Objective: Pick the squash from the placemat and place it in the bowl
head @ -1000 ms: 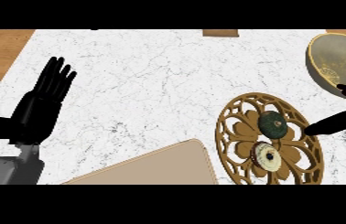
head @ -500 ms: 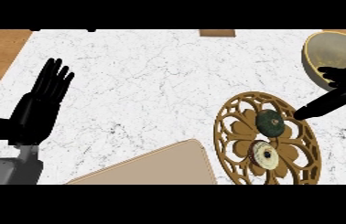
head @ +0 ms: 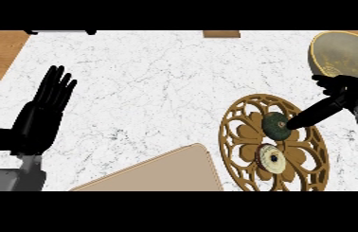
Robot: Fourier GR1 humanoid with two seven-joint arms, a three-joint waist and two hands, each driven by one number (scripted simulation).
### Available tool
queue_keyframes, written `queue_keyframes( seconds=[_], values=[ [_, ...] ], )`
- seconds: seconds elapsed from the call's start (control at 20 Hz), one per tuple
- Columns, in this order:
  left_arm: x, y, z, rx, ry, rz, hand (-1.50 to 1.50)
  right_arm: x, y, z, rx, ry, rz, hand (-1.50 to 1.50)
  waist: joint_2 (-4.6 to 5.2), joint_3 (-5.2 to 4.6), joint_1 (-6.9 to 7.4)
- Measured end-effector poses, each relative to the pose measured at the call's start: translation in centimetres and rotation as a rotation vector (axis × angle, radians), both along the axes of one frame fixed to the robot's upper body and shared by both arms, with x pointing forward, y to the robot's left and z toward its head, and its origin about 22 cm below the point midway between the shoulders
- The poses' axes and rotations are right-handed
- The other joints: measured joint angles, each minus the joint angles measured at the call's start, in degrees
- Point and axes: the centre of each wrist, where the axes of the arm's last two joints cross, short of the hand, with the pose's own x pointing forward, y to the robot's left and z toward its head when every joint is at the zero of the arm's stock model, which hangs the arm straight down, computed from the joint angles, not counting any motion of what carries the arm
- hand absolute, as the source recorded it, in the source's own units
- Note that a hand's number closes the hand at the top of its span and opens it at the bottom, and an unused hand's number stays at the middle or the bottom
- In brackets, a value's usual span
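Observation:
A dark green squash (head: 275,126) lies on the round, gold openwork placemat (head: 242,131) at the lower right of the counter. My right hand (head: 334,99) comes in from the right edge; its thumb points down-left with its tip at the squash's right side, and the fingers are spread above, pointing left. The hand is open and holds nothing. The tan bowl (head: 337,53) sits at the upper right edge, partly cut off by the view. My left hand (head: 42,115) rests open at the far left, fingers up.
A pale round item with a dark centre (head: 271,159) also lies on the placemat, just below the squash. A beige board (head: 161,172) lies at the bottom centre. Brown wood (head: 11,46) shows at the upper left corner past the counter's edge.
My right hand has moved in from the right edge toward the squash, thumb tip now at it. The view has shifted slightly. The left hand stays as it was.

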Motion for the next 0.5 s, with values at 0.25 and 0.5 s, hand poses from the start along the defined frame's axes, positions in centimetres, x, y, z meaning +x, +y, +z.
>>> queue_keyframes(
  seconds=[0.25, 0.5],
  values=[
    [0.3, 0.0, 0.7, -0.007, 0.005, 0.004, 0.0, -0.6, 1.1, -1.2, -0.066, -0.033, 0.013, -1.5, 0.01, 0.03, -0.12],
    [-0.1, 0.5, 0.7, -0.004, 0.006, 0.004, 0.0, -1.3, 1.9, -3.0, -0.102, -0.051, 0.017, -1.5, 0.03, 0.05, -0.06]
  ],
)
